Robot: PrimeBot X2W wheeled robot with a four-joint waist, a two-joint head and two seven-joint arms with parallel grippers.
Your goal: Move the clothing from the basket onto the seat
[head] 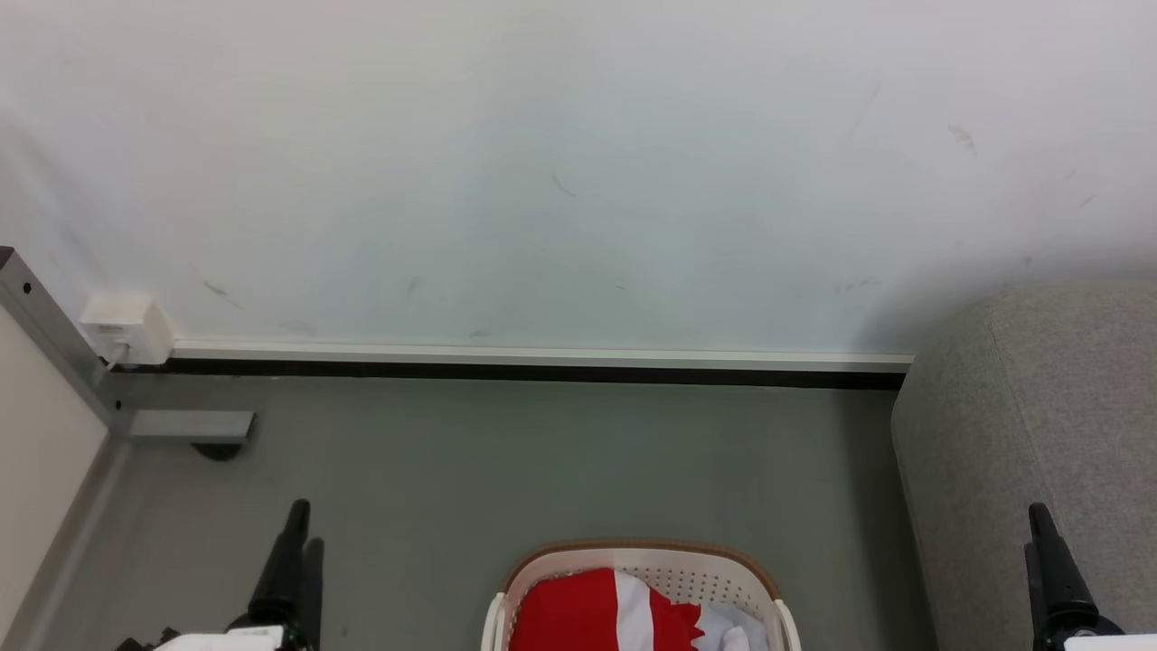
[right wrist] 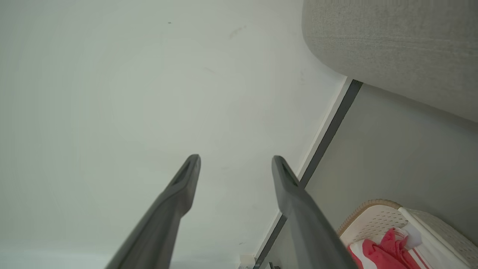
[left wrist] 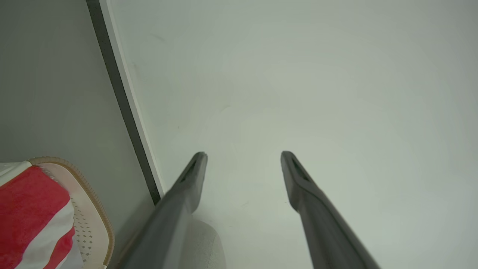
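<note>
Clothing (head: 597, 615), red with a white stripe, lies piled in the basket (head: 651, 553) at 6 o'clock on the floor (head: 542, 452). The seat (head: 1039, 434) stands at 3 o'clock. Left gripper (left wrist: 242, 155) at 7 o'clock, right gripper (right wrist: 235, 158) at 5 o'clock, both spread wide, gripping nothing.

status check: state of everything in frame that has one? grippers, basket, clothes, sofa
left gripper: open, holding nothing.
right gripper: open, holding nothing.
basket: upright, loaded with garments.
clothing: red-and-white pieces bunched inside the basket, not grasped.
sofa: no clothing on the part in view.
</note>
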